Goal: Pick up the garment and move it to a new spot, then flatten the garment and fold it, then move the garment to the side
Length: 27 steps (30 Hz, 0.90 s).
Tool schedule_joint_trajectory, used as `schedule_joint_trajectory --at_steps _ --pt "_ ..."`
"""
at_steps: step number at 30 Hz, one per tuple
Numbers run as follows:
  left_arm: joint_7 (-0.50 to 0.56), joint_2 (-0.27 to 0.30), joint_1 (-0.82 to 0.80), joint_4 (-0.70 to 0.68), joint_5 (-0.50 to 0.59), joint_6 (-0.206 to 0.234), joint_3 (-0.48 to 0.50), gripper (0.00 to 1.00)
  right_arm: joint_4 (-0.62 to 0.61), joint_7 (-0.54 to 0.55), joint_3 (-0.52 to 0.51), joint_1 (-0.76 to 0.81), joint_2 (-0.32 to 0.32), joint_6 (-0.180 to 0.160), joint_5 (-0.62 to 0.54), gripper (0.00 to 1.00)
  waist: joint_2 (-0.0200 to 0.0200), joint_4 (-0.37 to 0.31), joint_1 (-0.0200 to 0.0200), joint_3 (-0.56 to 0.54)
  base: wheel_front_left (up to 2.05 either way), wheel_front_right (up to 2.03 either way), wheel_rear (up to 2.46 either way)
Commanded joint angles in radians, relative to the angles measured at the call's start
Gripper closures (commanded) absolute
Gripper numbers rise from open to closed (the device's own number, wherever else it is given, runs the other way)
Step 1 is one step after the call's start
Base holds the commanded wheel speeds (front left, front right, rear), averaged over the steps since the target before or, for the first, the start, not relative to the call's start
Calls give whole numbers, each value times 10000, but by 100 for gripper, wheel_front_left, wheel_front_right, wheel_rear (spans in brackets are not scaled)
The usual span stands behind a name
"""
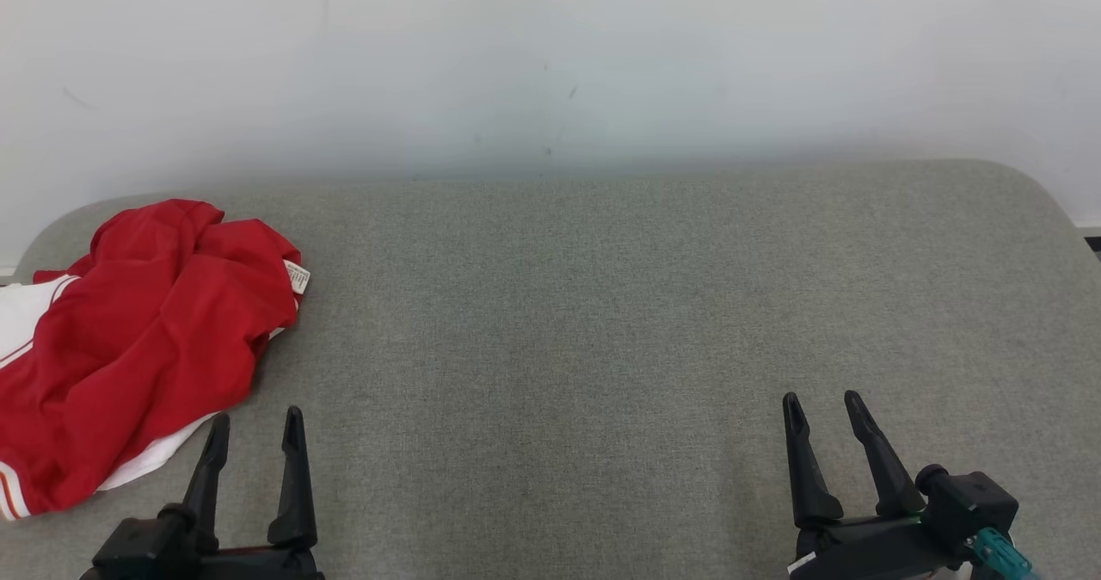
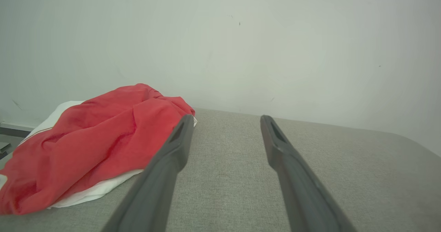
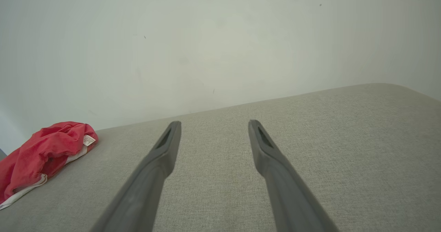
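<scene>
A crumpled red and white garment [image 1: 138, 339] lies bunched at the far left of the grey fabric surface [image 1: 602, 322], with a small white label at its right edge. My left gripper [image 1: 255, 418] stands open just to the right of its near corner, with nothing between the fingers. In the left wrist view the garment [image 2: 93, 146] sits left of the open left gripper [image 2: 225, 118]. My right gripper [image 1: 821, 401] is open at the lower right, far from the cloth. The right wrist view has the garment [image 3: 41, 153] at far left, beyond the right gripper [image 3: 213, 123].
A pale wall [image 1: 550, 64] rises directly behind the surface. The surface has rounded back corners, and its left edge runs under the garment. Bare grey fabric stretches between the two grippers and out to the right.
</scene>
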Motion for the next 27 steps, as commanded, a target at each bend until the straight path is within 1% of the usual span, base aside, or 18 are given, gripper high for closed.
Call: schedule_joint_trajectory --at_steps 1,8,12,16,27 --pt "-112 -14 72 -25 238 -35 1 0 -21 -109 37 4 -29 -19 -235 0 0 -2 0 -9 0 0 0" --pt "-223 -31 143 -11 660 -58 5 0 9 -218 107 63 -31 -19 -580 0 0 -24 0 -48 0 0 0" --pt "-300 -32 195 17 833 -117 58 0 87 -300 124 118 -30 -20 -119 0 0 -34 0 -67 0 0 0" --pt "-370 -39 215 75 1024 -146 94 0 201 -365 113 125 -31 -22 -285 0 0 -44 0 -67 0 0 0" --pt "-357 -84 91 421 626 -124 172 0 312 -369 41 16 -30 -22 -29 0 0 -46 0 -49 0 0 0"
